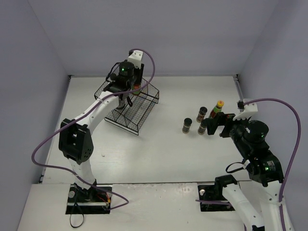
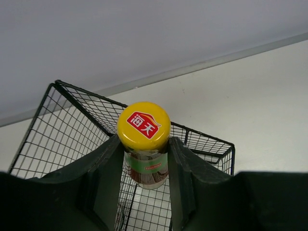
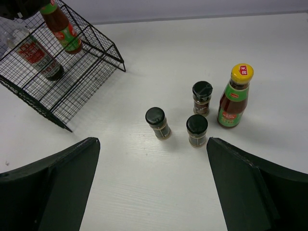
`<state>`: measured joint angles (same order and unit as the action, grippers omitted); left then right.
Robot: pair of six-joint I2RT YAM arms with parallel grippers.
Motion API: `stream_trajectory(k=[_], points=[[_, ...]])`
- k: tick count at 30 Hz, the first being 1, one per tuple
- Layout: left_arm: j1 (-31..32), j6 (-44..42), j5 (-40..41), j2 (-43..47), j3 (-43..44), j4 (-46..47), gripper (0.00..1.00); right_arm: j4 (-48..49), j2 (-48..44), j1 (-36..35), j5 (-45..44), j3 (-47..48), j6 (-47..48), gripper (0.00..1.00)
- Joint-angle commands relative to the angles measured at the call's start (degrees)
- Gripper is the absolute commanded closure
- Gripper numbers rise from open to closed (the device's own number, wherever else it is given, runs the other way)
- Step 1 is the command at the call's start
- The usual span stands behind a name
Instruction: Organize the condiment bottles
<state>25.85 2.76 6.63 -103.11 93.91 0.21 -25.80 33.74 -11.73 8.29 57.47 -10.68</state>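
My left gripper (image 2: 145, 142) is shut on a yellow-capped bottle (image 2: 144, 126) with a green label and holds it over the black wire basket (image 2: 57, 130). In the right wrist view this bottle (image 3: 63, 30) hangs tilted in the basket (image 3: 82, 79), beside the tall clear red-labelled bottle (image 3: 36, 57) lying inside. Three short dark black-capped jars (image 3: 159, 122) (image 3: 197, 130) (image 3: 202, 96) and a second yellow-capped bottle (image 3: 235, 96) stand on the table. My right gripper (image 3: 154, 187) is open and empty, just short of the jars. In the top view the left gripper (image 1: 129, 94) is at the basket (image 1: 144, 113).
The basket stands at the back left of the white table (image 1: 159, 159), near the back wall. The jars (image 1: 186, 125) and the standing bottle (image 1: 219, 107) cluster at the right, directly in front of my right gripper (image 1: 214, 124). Grey walls close in on three sides.
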Motion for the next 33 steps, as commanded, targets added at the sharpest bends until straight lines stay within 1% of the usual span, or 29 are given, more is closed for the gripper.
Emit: stream_trajectory(k=[1, 4, 6, 14, 16, 17, 18, 20, 21, 24, 29, 32, 33], points=[[-0.36, 0.4, -0.39, 2.3, 2.16, 13.24, 0.94, 3.3, 0.8, -0.23, -0.12, 1.68, -0.31, 0.0], [-0.36, 0.4, -0.22, 1.6, 0.15, 14.9, 0.87, 3.48, 0.98, -0.31, -0.12, 1.42, -0.22, 0.0], [-0.36, 0.4, -0.31, 1.16, -0.74, 15.87, 0.86, 3.65, 1.16, -0.23, -0.12, 1.33, -0.31, 0.0], [-0.62, 1.19, 0.31, 0.63, -5.13, 18.6, 0.71, 4.18, 1.33, -0.23, -0.47, 0.98, 0.04, 0.0], [-0.71, 1.63, 0.05, 0.72, -5.58, 18.78, 0.63, 4.27, 1.33, -0.31, -0.65, 0.89, 0.13, 0.0], [-0.71, 1.89, -0.04, 0.89, -5.75, 18.78, 0.56, 4.36, 1.33, -0.31, -0.82, 0.8, 0.04, 0.0], [-0.71, 1.89, -0.04, 0.98, -6.19, 18.78, 0.51, 4.36, 1.33, -0.23, -0.82, 0.8, 0.13, 0.0], [-0.71, 1.98, -0.04, 1.51, -6.63, 18.95, 0.45, 4.36, 1.42, -0.23, -1.09, 0.8, 0.13, 0.0], [-0.71, 1.98, -0.04, 1.77, -7.15, 19.04, 0.4, 4.36, 1.42, -0.23, -1.17, 0.8, 0.13, 0.0], [-0.8, 2.07, 0.4, 2.91, -8.3, 19.3, 0.31, 4.36, 1.59, -0.31, -1.44, 0.8, 0.22, 0.0], [-0.8, 2.33, 0.57, 6.34, -8.83, 18.17, 0.3, 4.45, 3.52, -0.23, -3.98, 1.67, -0.57, 0.0], [-0.8, 4.25, 0.14, 9.67, -7.43, 13.78, 0.29, 4.36, 6.41, -0.23, -8.11, 2.73, -1.62, 0.0], [-0.8, 4.88, -0.3, 10.55, -6.9, 10.2, 0.29, 4.44, 7.13, -0.23, -10.29, 2.82, -2.24, 0.0]])
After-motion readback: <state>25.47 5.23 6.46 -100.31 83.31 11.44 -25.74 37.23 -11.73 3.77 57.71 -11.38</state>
